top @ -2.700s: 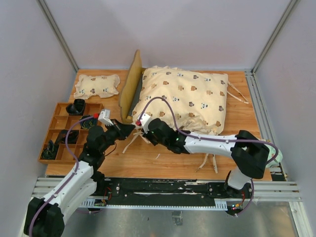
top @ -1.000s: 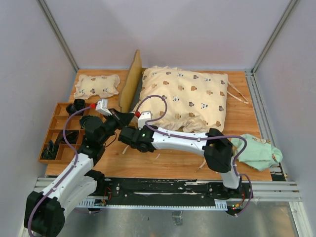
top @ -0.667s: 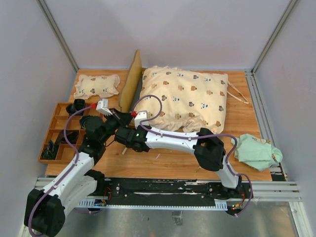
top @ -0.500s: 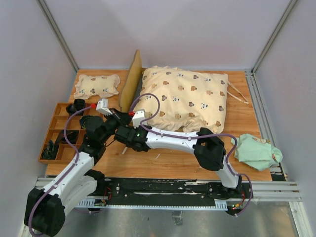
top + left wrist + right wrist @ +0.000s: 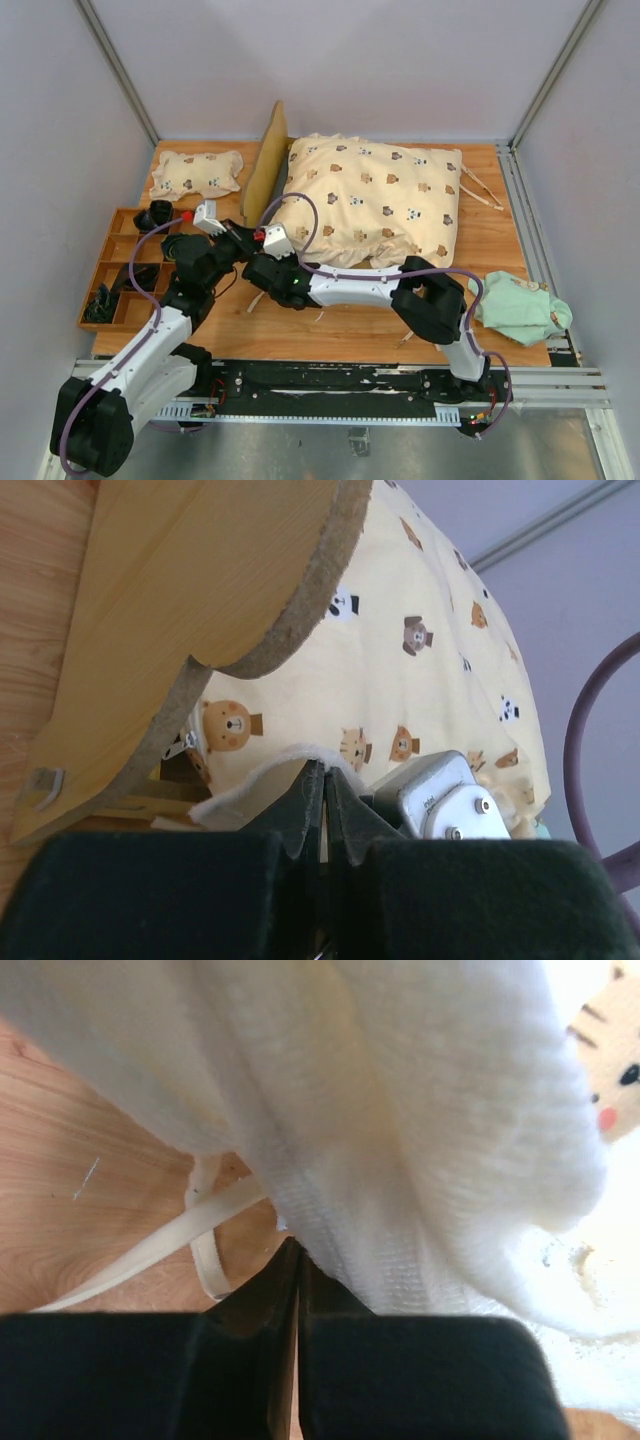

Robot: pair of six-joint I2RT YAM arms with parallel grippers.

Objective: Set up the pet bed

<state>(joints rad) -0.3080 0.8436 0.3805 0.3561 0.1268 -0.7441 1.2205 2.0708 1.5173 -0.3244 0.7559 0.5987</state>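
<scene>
Most of the pet bed is hidden. A cream quilt with a bear print lies over it near the far edge of the worktop. Only the wooden headboard shows, standing on edge along the quilt's left side. In the left wrist view the headboard's wavy edge fills the upper left. A strip of the frame shows under it, and the rest lies beneath the quilt.

In the overhead view the two wrists crowd together at the quilt's near left corner, so the fingertips cannot be made out there.

The left gripper is closed, its tips up against the quilt's pale hem. Whether any cloth is caught between them is hard to tell. The right gripper is also closed, its tips touching the white underside of the quilt at a seam. A grip on the cloth cannot be confirmed there either. Cream ties trail on the wood just beside it.

A small matching pillow lies in the far left corner. A wooden tray with compartments sits at the left edge. A green cloth lies at the right edge, partly off the wood.
</scene>
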